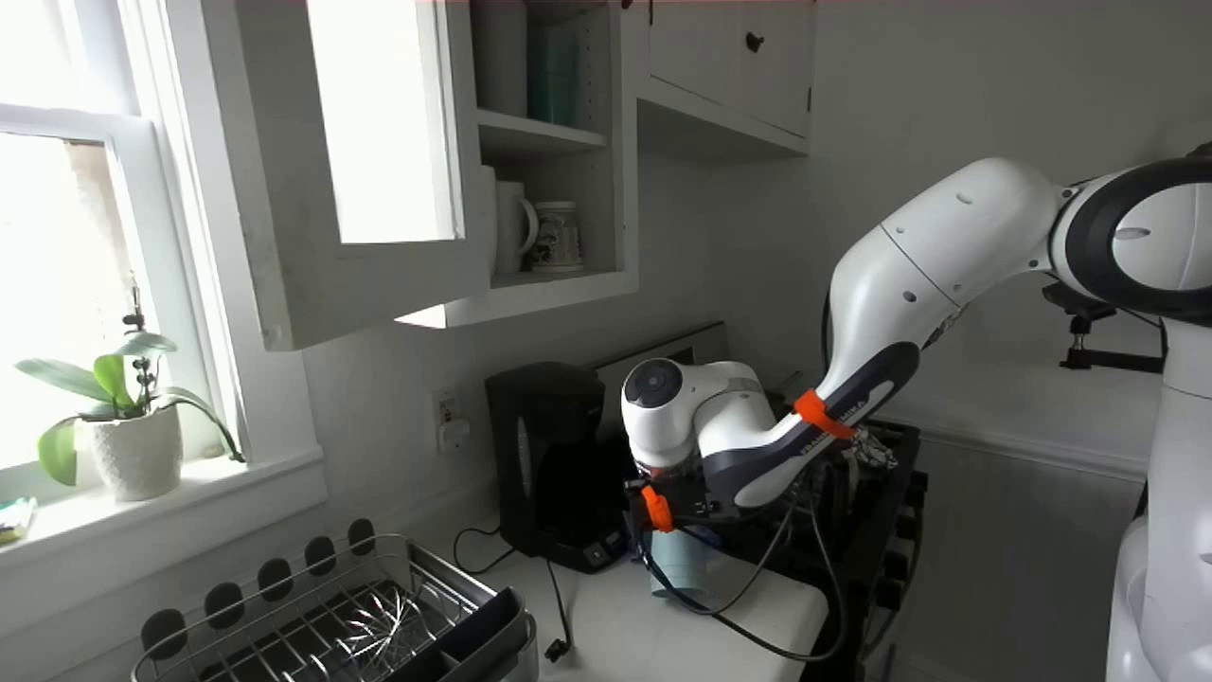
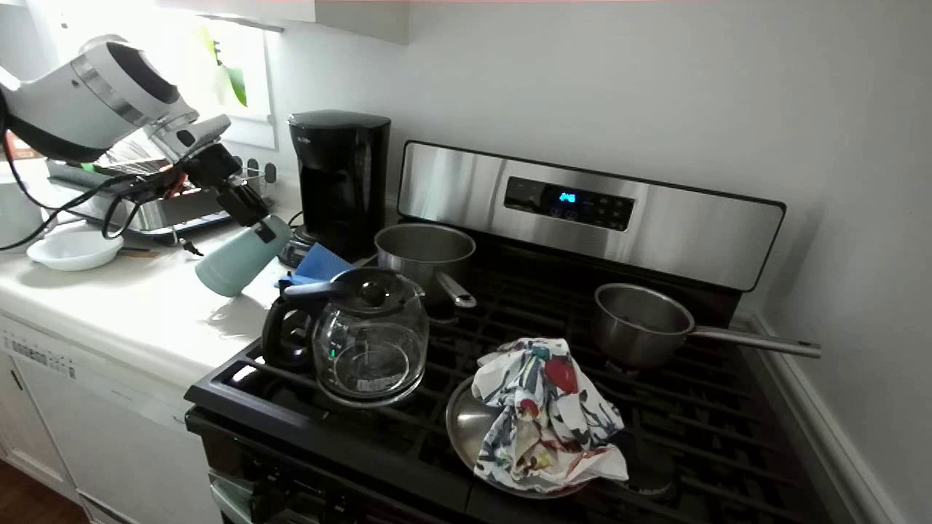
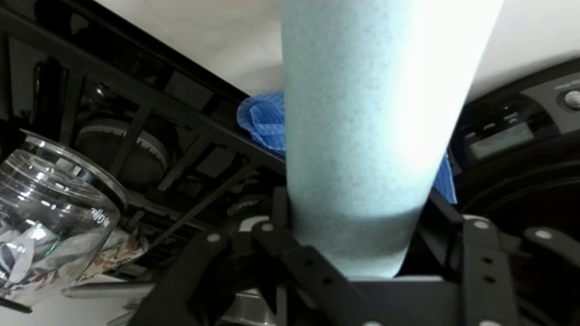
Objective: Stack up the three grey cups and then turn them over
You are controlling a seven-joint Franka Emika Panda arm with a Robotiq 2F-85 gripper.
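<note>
A pale blue-grey cup [image 2: 237,258] is tilted over the counter beside the stove, its wide end low and facing down-left in an exterior view. It also shows in an exterior view [image 1: 679,561], partly behind the wrist and cables. My gripper [image 2: 263,231] has its fingers on either side of the cup's narrow end. In the wrist view the cup [image 3: 362,113] stands between both fingers [image 3: 360,201] and fills the middle. I cannot tell whether the wide end touches the counter. Only one cup's outside shows; other grey cups are hidden or out of view.
A black coffee maker [image 2: 342,167] stands behind the cup. A glass carafe [image 2: 371,342] and metal pots [image 2: 426,251] sit on the stove. A blue cloth [image 2: 320,263] lies beside the cup. A white bowl [image 2: 76,251] and dish rack [image 1: 312,606] are along the counter.
</note>
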